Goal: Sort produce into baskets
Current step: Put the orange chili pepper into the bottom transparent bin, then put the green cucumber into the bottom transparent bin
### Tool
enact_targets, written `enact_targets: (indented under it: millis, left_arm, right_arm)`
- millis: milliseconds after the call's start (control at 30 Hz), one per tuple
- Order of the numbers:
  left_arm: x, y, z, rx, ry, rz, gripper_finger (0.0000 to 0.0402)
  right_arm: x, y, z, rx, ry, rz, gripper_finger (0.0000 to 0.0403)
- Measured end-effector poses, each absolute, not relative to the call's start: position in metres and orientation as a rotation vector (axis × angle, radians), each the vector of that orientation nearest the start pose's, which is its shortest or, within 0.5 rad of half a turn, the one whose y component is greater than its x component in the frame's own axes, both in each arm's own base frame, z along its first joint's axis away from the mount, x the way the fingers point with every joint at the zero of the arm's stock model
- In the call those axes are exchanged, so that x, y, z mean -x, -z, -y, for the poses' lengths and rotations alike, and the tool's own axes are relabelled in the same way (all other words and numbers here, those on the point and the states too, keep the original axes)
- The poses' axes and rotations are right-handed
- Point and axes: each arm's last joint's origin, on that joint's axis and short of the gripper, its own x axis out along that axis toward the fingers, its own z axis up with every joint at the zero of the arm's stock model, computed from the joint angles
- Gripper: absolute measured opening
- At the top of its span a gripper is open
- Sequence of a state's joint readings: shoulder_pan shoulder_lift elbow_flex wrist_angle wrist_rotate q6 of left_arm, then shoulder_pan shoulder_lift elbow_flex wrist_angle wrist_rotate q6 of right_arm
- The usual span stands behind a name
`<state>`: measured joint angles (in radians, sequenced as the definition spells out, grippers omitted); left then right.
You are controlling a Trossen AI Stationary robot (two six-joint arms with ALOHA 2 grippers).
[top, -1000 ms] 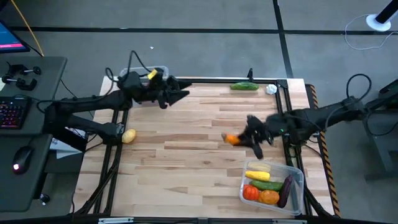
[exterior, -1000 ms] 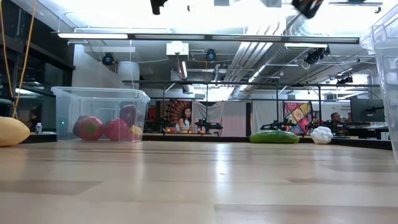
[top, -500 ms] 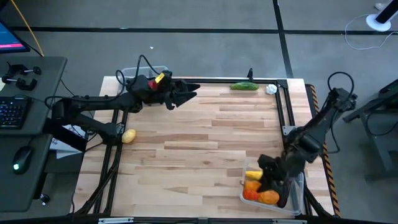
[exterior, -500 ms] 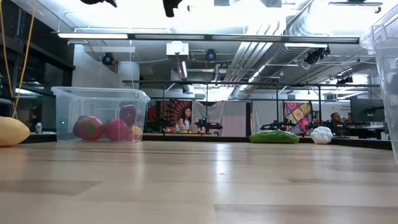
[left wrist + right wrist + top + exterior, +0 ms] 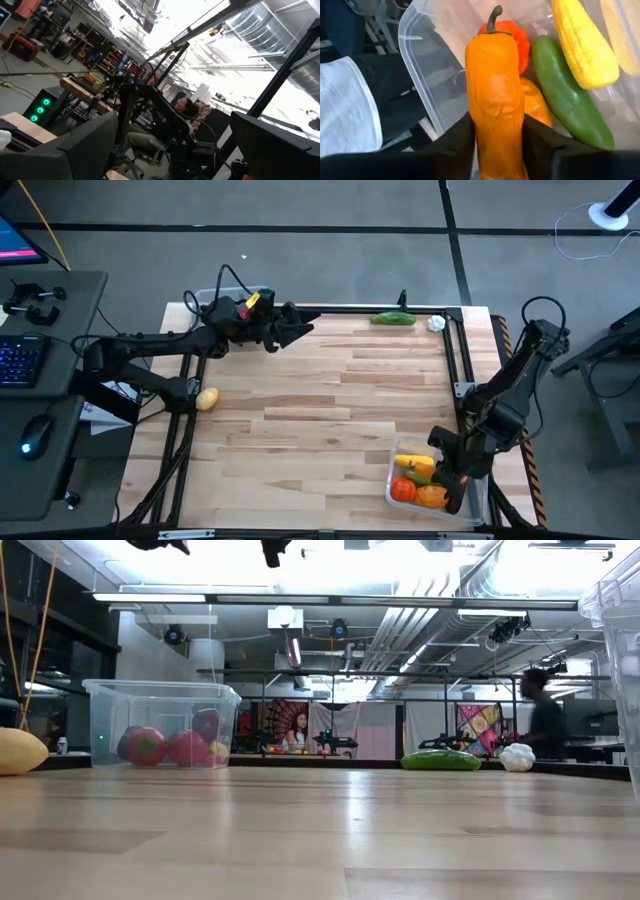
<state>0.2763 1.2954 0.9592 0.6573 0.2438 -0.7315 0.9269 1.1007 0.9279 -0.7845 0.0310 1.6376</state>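
Right arm has swung from mid-desk to the near-right basket (image 5: pixel 478 498) since a second ago; right hand (image 5: pixel 452 472) now hangs over it, fingers (image 5: pixel 454 145) clamped on an orange pepper (image 5: pixel 495 95) with a dark green stem. Under it in the tub: corn cob (image 5: pixel 582 42), green cucumber (image 5: pixel 570 100), a red-orange piece (image 5: pixel 520 42), red one (image 5: pixel 402 490).

Left hand (image 5: pixel 300 330) has shifted slightly along the far-left edge, up off the desk (image 5: pixel 300 420), fingers spread wide, holding nothing. Second clear basket (image 5: pixel 165 725) sits at the far-left corner with red fruit (image 5: pixel 145 745) inside.

Loose produce: yellow piece (image 5: pixel 207 398) at the left edge, another cucumber (image 5: pixel 393 319) and white garlic (image 5: pixel 436 323) on the far edge.

No readable labels or writing anywhere.

Desk is light wood planks with a black frame rail. Grey floor, side desk with keyboard (image 5: pixel 20 360) and mouse (image 5: pixel 38 433) to the left. Low view shows an open workshop: ceiling ducts, strip lights, a seated person (image 5: pixel 299 732), another person (image 5: pixel 543 720) standing at right.
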Motion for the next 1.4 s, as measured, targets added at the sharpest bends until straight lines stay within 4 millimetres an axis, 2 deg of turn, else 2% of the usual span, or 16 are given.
enact_targets:
  millis: [267,367,467,533,600,667,733,800,867,967,1133,1300,1400]
  left_arm:
    - [-0.266,-0.375,-0.080,0.605,0.137,0.322,0.0374]
    - [-0.255,-0.383,-0.084,0.561,0.170,0.330,0.0374]
    - [-0.239,-0.392,-0.089,0.522,0.185,0.335,0.0374]
    - [-0.229,-0.395,-0.092,0.512,0.183,0.324,0.0374]
    - [-0.220,-0.398,-0.095,0.510,0.171,0.306,0.0374]
    - [-0.211,-0.400,-0.098,0.506,0.165,0.286,0.0374]
    - [-0.204,-0.401,-0.099,0.495,0.160,0.263,0.0374]
    - [-0.199,-0.401,-0.101,0.483,0.156,0.239,0.0374]
    - [-0.195,-0.400,-0.102,0.472,0.146,0.223,0.0374]
    - [-0.190,-0.400,-0.105,0.447,0.163,0.198,0.0374]
    - [-0.186,-0.399,-0.110,0.457,0.167,0.186,0.0374]
    - [-0.184,-0.397,-0.114,0.475,0.142,0.173,0.0374]
    - [-0.185,-0.395,-0.115,0.497,0.117,0.165,0.0374]
  right_arm:
    - [-0.139,-0.285,-0.168,-1.106,-0.029,-1.236,0.0242]
    - [-0.144,-0.290,-0.170,-1.152,-0.092,-1.231,0.0264]
    - [-0.150,-0.296,-0.170,-1.232,-0.129,-1.190,0.0269]
    - [-0.160,-0.303,-0.168,-1.304,-0.127,-1.032,0.0270]
    - [-0.174,-0.312,-0.161,-1.336,-0.069,-0.738,0.0270]
    - [-0.187,-0.321,-0.148,-1.245,0.029,-0.438,0.0270]
    - [-0.199,-0.325,-0.129,-1.102,0.175,-0.242,0.0270]
    - [-0.209,-0.324,-0.106,-0.955,0.346,-0.139,0.0271]
    - [-0.218,-0.319,-0.080,-0.856,0.531,-0.084,0.0271]
    - [-0.227,-0.309,-0.034,-0.820,0.777,-0.073,0.0271]
    - [-0.228,-0.285,0.044,-0.846,1.064,-0.236,0.0271]
    - [-0.225,-0.258,0.111,-0.787,1.151,-0.482,0.0271]
    - [-0.220,-0.240,0.149,-0.802,1.203,-0.555,0.0271]
